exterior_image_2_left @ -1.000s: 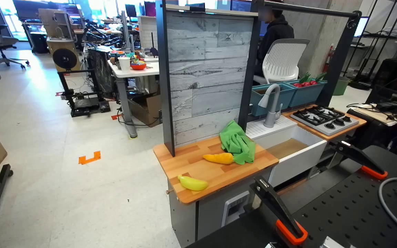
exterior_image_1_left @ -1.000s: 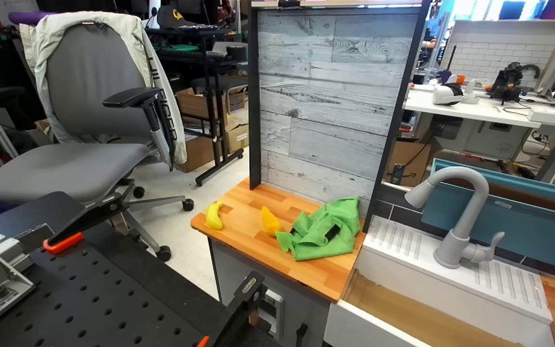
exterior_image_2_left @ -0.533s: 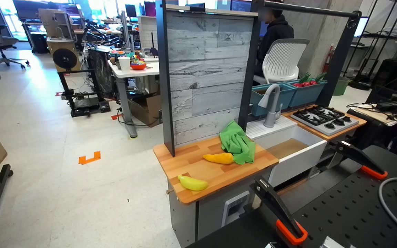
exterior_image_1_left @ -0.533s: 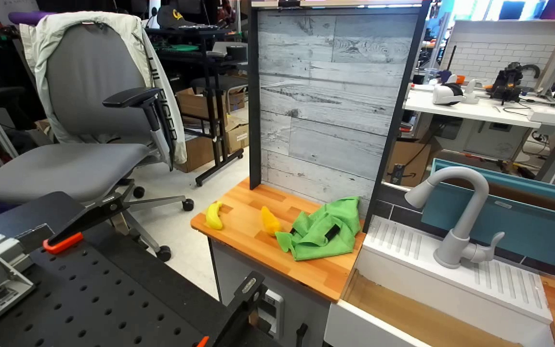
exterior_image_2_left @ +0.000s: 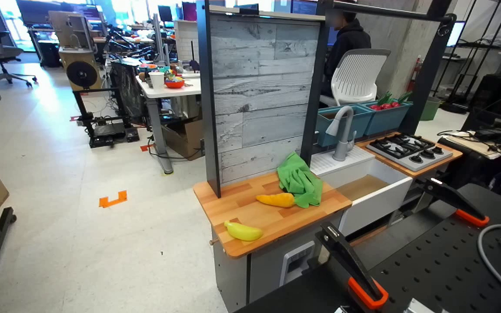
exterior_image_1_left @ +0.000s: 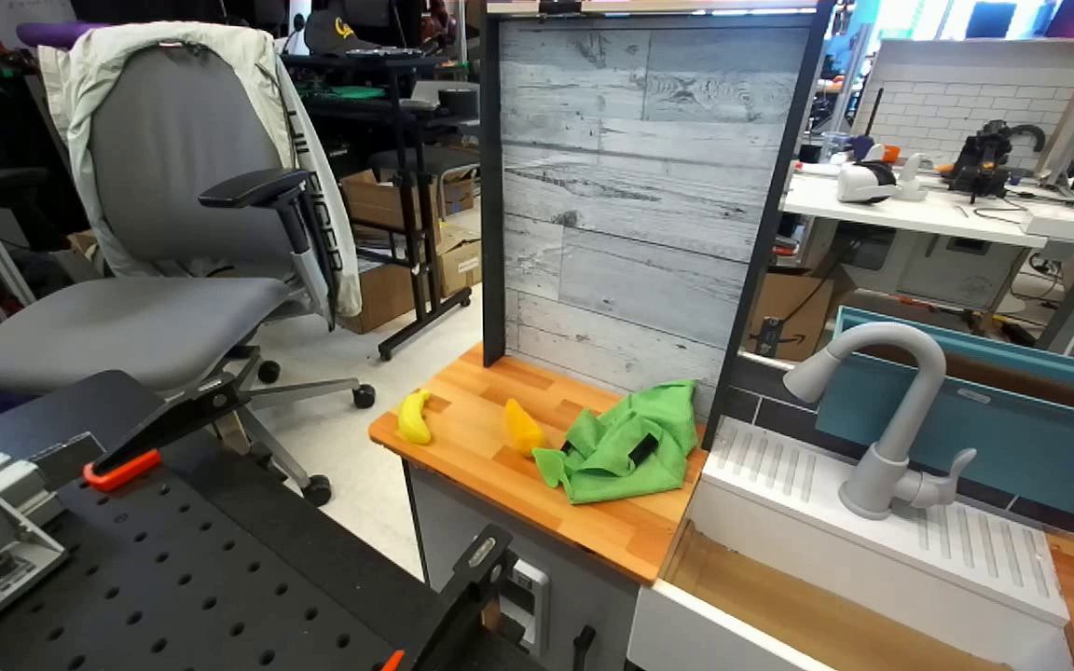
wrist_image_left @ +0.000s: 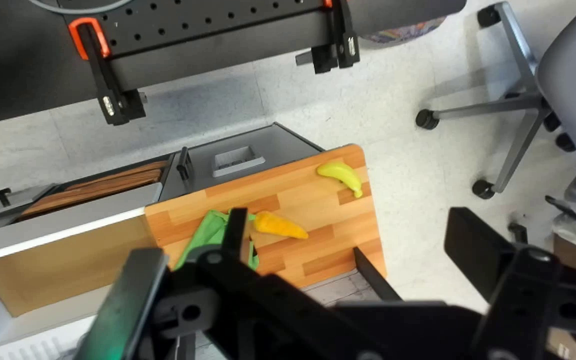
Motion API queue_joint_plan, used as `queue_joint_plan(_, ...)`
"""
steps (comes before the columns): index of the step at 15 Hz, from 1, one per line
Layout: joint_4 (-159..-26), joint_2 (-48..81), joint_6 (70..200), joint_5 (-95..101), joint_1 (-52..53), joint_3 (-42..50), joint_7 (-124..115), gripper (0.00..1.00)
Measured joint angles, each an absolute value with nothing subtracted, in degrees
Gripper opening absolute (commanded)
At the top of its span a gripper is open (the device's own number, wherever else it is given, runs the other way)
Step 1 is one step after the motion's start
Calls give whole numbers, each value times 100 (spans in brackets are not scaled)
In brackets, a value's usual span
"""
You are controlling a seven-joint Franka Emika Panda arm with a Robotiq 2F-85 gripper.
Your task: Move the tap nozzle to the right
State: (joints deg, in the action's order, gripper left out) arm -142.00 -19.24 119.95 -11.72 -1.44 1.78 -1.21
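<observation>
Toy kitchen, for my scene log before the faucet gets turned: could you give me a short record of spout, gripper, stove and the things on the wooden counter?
faucet spout: light grey, arched, behind the sink, down-turned end toward the wood-look panel
gripper: open in the wrist view, holding nothing
cloth: green, crumpled, on the sink side of the counter
carrot: orange, thick end beside the cloth; contact hard to tell
banana: yellow, near the counter's outer end, apart from the carrot
stove: across the sink from the counter
</observation>
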Motion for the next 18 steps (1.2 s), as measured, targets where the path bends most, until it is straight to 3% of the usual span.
queue_joint_plan(18,-10667,2492,13400,-1879,-1123,639,-585,100)
